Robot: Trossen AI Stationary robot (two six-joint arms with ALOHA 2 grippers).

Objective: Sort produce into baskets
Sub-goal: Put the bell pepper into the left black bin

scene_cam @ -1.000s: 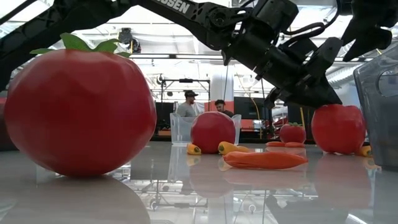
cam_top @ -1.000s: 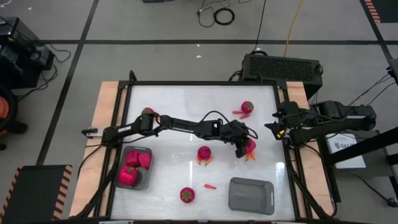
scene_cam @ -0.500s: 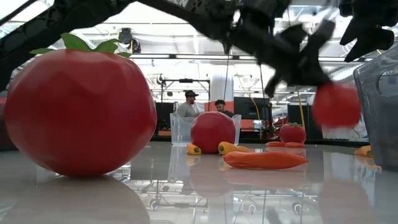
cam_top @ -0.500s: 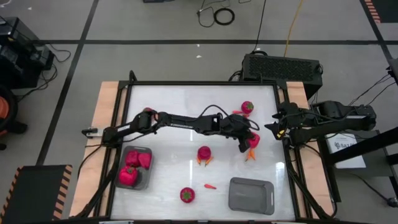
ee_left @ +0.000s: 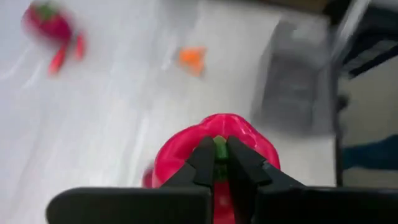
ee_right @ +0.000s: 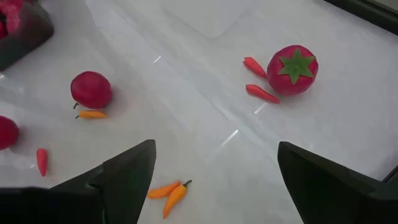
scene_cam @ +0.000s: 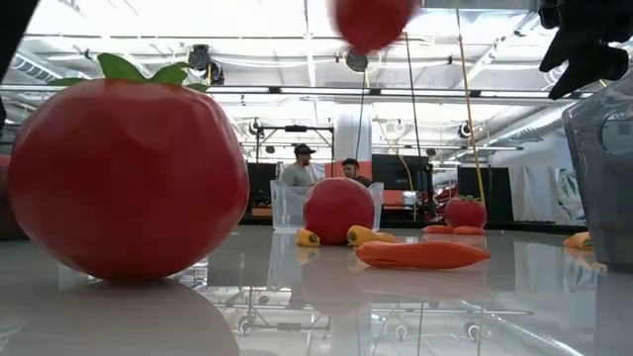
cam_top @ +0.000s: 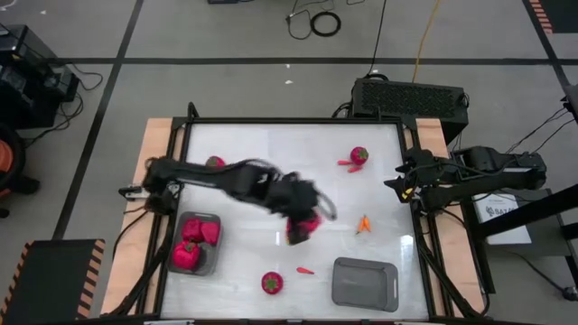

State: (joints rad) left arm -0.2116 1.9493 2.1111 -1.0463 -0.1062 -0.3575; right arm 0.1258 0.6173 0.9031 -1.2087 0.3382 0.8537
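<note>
Left arm reaches across the table centre, bent at the elbow. Left gripper [ee_left: 216, 163] clamped on the green stem of a lumpy magenta-red toy pepper [ee_left: 214, 146], carried off the white tabletop [cam_top: 271, 144]; an empty grey rectangular plastic bin [cam_top: 365, 283] lies beyond it. Right gripper [ee_right: 214, 174], fingers wide apart, waits at the table's right edge.
</note>
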